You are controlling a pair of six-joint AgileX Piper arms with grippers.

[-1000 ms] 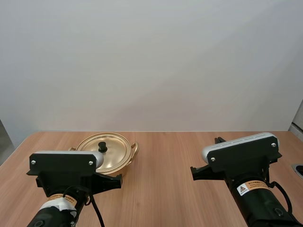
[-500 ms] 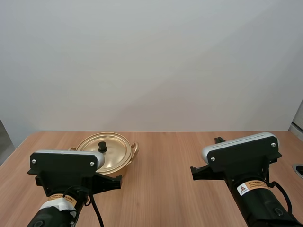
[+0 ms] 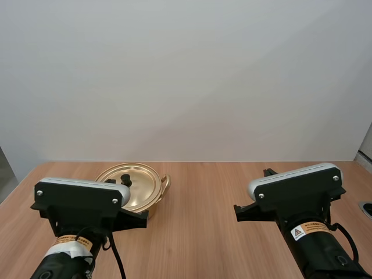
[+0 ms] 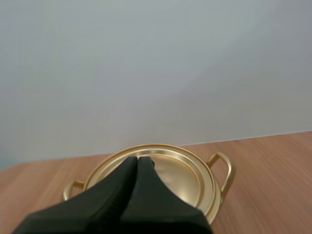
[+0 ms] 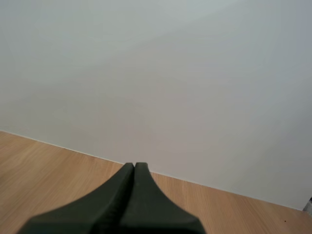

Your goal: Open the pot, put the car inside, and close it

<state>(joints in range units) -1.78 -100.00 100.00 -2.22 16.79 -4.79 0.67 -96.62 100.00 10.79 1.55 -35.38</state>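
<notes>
**Item 1: pot** (image 3: pixel 145 187). Brass-coloured, standing on the counter (image 3: pixel 203 226) in its far left part, close to the back edge where the wood meets the wall. The lid (image 4: pixel 181 171) sits flat and closed on it, with a black knob (image 3: pixel 125 181) upright at its centre. One loop handle (image 4: pixel 230 171) points toward the open side of the counter.

**Item 2: left claw** (image 4: pixel 138 160). Fingers pressed together as one dark wedge, holding nothing. It is aimed toward the knob of the lid and is not touching it.

**Change noted.** The left arm (image 3: pixel 78 200) has tilted and moved slightly up over the last half second. Its housing now covers more of the pot's near side and reaches the foot of the knob. My reading is that the approach to open the pot has begun. The lid is not yet lifted and the car is not yet in, so nearly the whole task is left to do.

**Item 3: right claw** (image 5: pixel 134 166). Fingers together and empty, over bare wood and facing the wall. The right arm (image 3: pixel 296 189) has not shifted.

**Edges and room.**
- There is little margin behind the pot before the back edge, and the counter's left edge is near on that side.
- A wide bare stretch lies to the pot's right and between the two arms. It looks a good place to set the lid down.
</notes>
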